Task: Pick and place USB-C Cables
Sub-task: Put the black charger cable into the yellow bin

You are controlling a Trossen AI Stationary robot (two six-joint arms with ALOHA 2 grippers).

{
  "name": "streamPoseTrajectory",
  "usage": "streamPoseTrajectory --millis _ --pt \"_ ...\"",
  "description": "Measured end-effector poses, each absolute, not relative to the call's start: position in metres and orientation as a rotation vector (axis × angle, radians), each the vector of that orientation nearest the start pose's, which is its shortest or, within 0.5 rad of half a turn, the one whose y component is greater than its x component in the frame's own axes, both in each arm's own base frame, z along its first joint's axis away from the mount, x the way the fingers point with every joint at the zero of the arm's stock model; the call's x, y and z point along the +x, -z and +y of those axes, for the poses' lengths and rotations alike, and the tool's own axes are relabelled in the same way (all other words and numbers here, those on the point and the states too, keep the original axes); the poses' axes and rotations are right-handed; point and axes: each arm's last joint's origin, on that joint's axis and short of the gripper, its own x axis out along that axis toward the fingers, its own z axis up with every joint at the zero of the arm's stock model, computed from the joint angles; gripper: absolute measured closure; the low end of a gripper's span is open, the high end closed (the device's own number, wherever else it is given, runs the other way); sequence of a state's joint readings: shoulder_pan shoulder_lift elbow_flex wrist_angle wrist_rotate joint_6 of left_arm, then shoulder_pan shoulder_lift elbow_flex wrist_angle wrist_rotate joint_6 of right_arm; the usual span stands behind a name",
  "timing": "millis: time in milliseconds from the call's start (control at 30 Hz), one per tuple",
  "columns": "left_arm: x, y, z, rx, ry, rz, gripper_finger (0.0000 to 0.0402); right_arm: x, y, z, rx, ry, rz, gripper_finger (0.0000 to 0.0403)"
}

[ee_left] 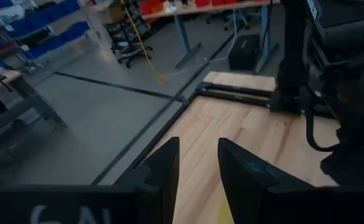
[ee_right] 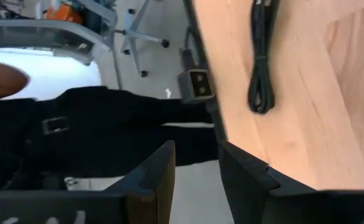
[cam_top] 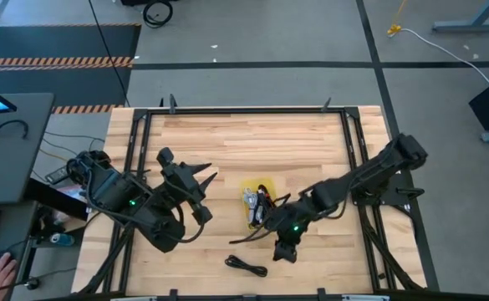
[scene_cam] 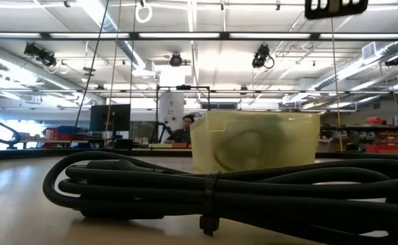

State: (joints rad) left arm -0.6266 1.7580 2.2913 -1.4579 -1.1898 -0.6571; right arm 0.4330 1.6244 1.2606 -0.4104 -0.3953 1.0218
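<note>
On the pale wooden table (cam_top: 252, 138), a translucent yellow plastic bin (cam_top: 257, 204) sits at centre, holding bundled cables. A coiled black USB-C cable (cam_top: 246, 265) lies at six o'clock from it. The right gripper (cam_top: 284, 254) hovers just beside that cable, fingers (ee_right: 160, 171) slightly parted, empty. The left gripper (cam_top: 204, 174), at nine o'clock, is likewise part-open and empty.

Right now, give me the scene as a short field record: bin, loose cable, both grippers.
bin: yellow bin mid-table, bundled cables inside
loose cable: black bundled cable on the wooden table near the front edge, outside the bin
left gripper: left gripper left of the bin, fingers apart, empty
right gripper: right gripper by the table's front edge, fingers apart, empty
</note>
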Motion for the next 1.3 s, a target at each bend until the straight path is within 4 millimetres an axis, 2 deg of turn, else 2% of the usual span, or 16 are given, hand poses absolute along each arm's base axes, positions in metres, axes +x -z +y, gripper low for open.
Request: streamPoseTrajectory --millis 400,733,933,1100,1200,1300 --pt "0.255 -0.474 -0.153 0.1 -0.621 0.421 0.0285 0.344 -0.204 0.174 0.803 -0.255 1.201 0.0274" --pt "0.256 -0.473 -0.15 0.104 -0.629 0.426 0.0285 0.355 -0.178 0.188 0.783 -0.287 1.174 0.0277" --pt "0.259 -0.473 -0.146 0.103 -0.644 0.43 0.0285 0.348 -0.174 0.19 0.739 -0.226 1.217 0.0277" --pt "0.259 -0.473 -0.145 0.102 -0.649 0.431 0.0285 0.343 -0.176 0.198 0.744 -0.278 1.238 0.0277" --pt "0.259 -0.473 -0.145 0.103 -0.645 0.437 0.0285 0.346 -0.193 0.198 0.771 -0.346 1.155 0.0277" --pt "0.259 -0.471 -0.145 0.092 -0.608 0.476 0.0285 0.347 -0.216 0.184 0.781 -0.358 1.076 0.0278"
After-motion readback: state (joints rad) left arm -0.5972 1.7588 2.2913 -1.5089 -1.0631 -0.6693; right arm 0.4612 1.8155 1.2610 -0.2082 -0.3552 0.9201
